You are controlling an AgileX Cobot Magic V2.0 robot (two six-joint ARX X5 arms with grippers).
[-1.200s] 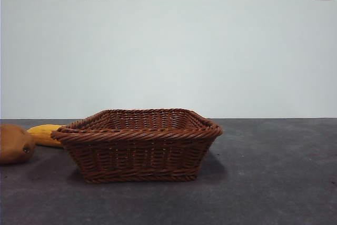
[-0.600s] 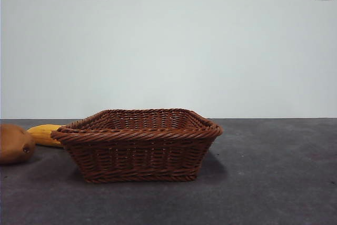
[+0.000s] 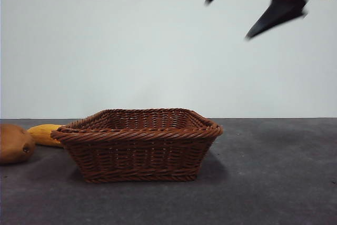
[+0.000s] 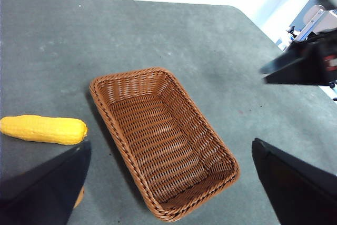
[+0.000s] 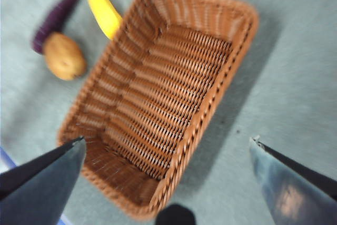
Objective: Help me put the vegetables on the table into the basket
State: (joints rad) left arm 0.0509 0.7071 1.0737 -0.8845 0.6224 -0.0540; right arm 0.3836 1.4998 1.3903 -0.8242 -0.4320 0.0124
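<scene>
Jaws gape wide on both my grippers, right gripper (image 3: 253,6) high over the empty basket (image 3: 138,135). Potato (image 3: 15,143) and corn (image 3: 45,133) lie beside it; I may knock its rim reaching.

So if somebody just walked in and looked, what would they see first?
Probably the big brown woven basket in the middle of the dark grey table, with nothing in it. Next, the yellow corn, the brown potato and a purple eggplant lying together on the table just outside one of its long sides. High above the basket, the right tool hangs with its black jaws spread wide.
</scene>
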